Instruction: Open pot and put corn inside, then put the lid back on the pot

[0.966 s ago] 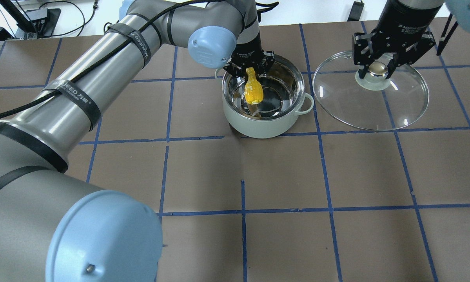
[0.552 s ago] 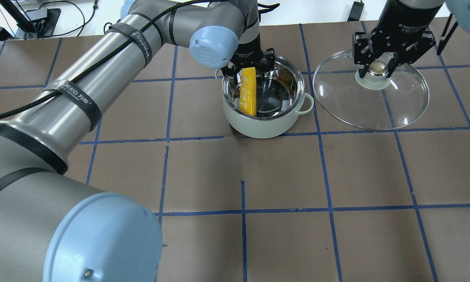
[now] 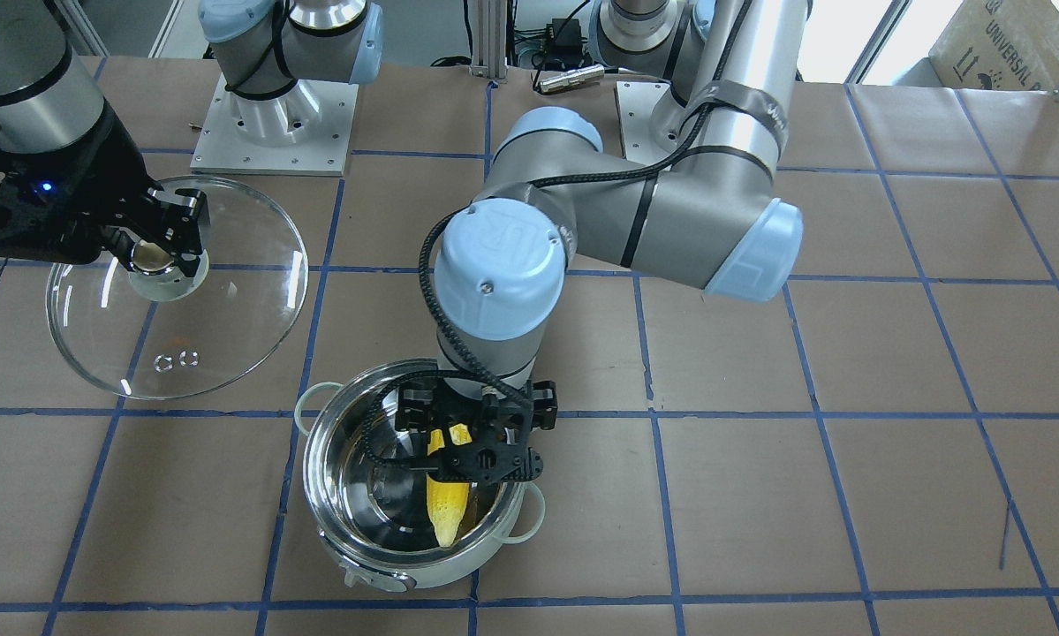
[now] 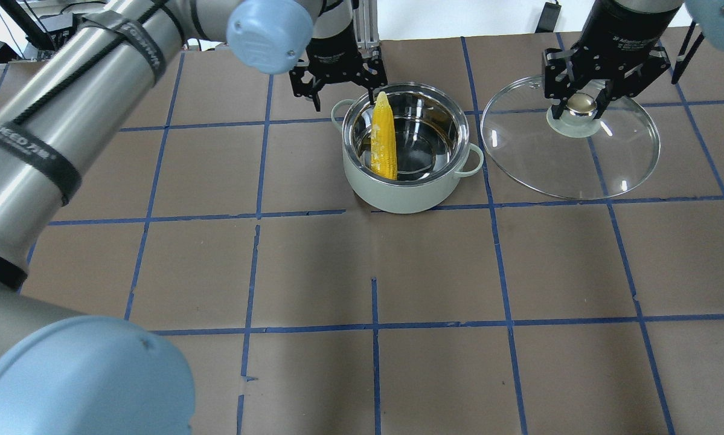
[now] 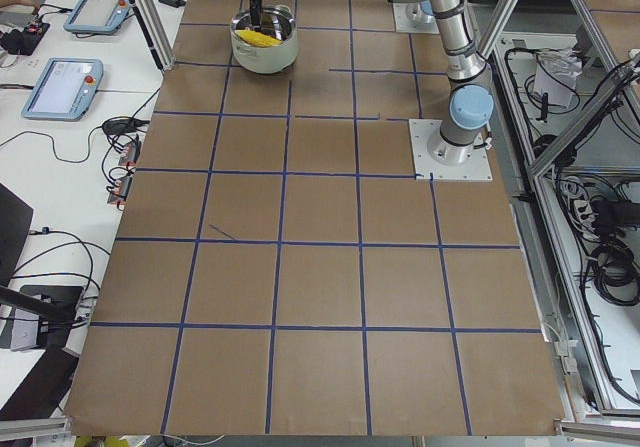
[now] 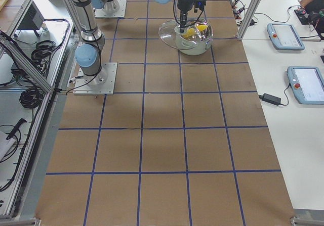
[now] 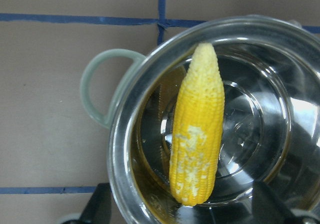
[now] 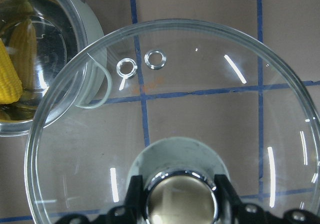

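Observation:
The pot [image 4: 405,181] stands open at the table's far middle. The corn [image 4: 384,136] leans inside it against the left wall, tip up at the far rim; it also shows in the left wrist view [image 7: 197,134] and the front view [image 3: 448,511]. My left gripper [image 4: 343,96] is open and empty, raised just behind the pot's left handle [image 7: 95,93]. My right gripper [image 4: 581,107] is shut on the knob [image 8: 180,196] of the glass lid [image 4: 579,163] and holds it level, right of the pot [image 8: 87,28]. The lid [image 3: 229,300] sits apart from the pot [image 3: 335,521].
My left arm's long grey link [image 4: 84,103] crosses the left half of the overhead view. Both arm bases [image 3: 273,115] are bolted at the robot's side of the table. Brown paper with blue tape lines [image 4: 374,326] covers the table. Tablets [image 6: 306,84] lie on a side table.
My left gripper has opened, let go of the corn and drawn up and back to the left. The corn now leans in the pot. The right gripper and lid have not moved.

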Robot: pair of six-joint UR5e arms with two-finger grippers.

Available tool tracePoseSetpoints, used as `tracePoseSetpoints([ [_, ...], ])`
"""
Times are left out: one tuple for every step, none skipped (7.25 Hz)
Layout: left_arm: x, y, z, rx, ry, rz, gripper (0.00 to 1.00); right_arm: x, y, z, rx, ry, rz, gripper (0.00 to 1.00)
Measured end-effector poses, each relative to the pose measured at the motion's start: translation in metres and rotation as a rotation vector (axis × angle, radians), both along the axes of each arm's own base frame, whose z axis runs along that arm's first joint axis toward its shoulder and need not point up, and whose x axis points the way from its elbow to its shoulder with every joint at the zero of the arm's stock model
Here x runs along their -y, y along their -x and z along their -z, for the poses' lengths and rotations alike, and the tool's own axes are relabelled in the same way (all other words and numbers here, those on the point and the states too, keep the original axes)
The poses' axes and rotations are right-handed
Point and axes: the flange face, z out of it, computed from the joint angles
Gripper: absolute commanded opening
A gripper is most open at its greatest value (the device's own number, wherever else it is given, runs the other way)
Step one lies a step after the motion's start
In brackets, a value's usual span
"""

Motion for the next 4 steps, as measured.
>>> tracePoseSetpoints([
  [-0.008,-0.041,-0.02,0.006,-0.026,0.031,1.0,0.0,-0.014,-0.004,0.011,0.015,0.01,0.41],
  [-0.022,-0.075,-0.032,0.008,-0.046,0.056,1.0,0.001,-0.044,-0.005,0.029,0.032,0.022,0.41],
  [-0.04,-0.103,-0.039,0.007,-0.057,0.07,1.0,0.005,-0.084,-0.005,0.038,0.054,0.015,0.39],
  [-0.059,-0.134,-0.048,0.015,-0.055,0.072,1.0,0.014,-0.122,0.0,0.042,0.063,0.002,0.38],
])
